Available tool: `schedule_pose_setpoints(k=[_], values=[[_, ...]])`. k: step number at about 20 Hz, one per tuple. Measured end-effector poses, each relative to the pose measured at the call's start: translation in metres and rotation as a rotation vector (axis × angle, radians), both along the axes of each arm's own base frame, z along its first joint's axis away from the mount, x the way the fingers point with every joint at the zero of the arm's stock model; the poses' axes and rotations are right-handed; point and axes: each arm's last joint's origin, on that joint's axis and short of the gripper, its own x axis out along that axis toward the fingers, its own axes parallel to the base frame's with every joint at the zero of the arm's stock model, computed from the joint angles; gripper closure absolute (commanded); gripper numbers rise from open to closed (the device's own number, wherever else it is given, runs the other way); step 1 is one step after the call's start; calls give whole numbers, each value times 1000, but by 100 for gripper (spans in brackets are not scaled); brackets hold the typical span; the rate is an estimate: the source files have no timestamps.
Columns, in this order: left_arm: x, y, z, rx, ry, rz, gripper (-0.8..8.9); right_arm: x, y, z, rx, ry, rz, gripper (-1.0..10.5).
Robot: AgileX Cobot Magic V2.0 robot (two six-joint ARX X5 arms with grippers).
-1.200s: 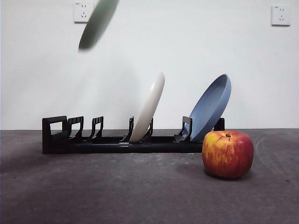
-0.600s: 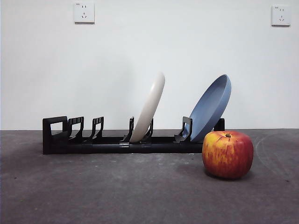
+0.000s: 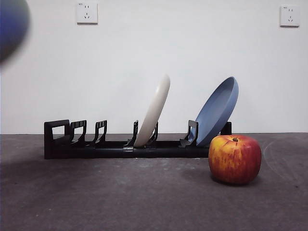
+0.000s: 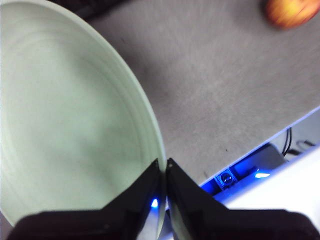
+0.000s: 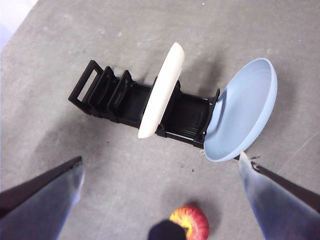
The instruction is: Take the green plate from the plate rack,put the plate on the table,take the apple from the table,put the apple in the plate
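Observation:
In the left wrist view my left gripper (image 4: pixel 162 162) is shut on the rim of the green plate (image 4: pixel 70 115) and holds it in the air over the table (image 4: pixel 215 90). The apple (image 4: pixel 290 12) shows blurred and far from it. In the front view the apple (image 3: pixel 235 159) stands on the table in front of the plate rack's (image 3: pixel 86 147) right end. The green plate is out of that view, where only a dark blurred shape (image 3: pixel 9 24) shows at the top left corner. My right gripper (image 5: pixel 161 159) is open and empty, high above the rack (image 5: pixel 120 100) and the apple (image 5: pixel 190 222).
A cream-white plate (image 3: pixel 155 110) stands in the rack's middle slot and a blue plate (image 3: pixel 219 110) leans in its right end; both also show in the right wrist view, cream-white (image 5: pixel 162 95) and blue (image 5: pixel 245 110). The rack's left slots hold nothing. The table's edge (image 4: pixel 280 130) is near the left gripper.
One second ago the green plate was at the top of the front view; it then left that view. A dark blurred shape has now come in at the top left corner.

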Motion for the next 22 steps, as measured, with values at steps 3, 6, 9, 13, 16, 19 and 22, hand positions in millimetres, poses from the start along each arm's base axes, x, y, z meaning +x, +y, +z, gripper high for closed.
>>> schedule_pose_setpoints(k=[3, 6, 9, 13, 16, 19, 22], values=[[26, -39, -40, 19, 26, -41, 826, -1, 0, -1, -8, 19, 0, 350], [55, -78, -66, 13, 12, -76, 826, -1, 0, -2, -8, 19, 0, 350], [73, -109, -107, 79, 67, -110, 826, -1, -1, -2, -9, 23, 0, 350], [77, -133, -147, 193, 121, -163, 826, -1, -1, -2, -9, 23, 0, 350], [75, -144, -165, 255, 137, -193, 821, -1, -1, -2, -9, 23, 0, 350], [72, -147, -167, 263, 129, -203, 801, -2, -1, -3, -13, 32, 0, 350], [73, -149, -165, 217, 137, -206, 639, -3, -1, -3, -19, 39, 2, 350]])
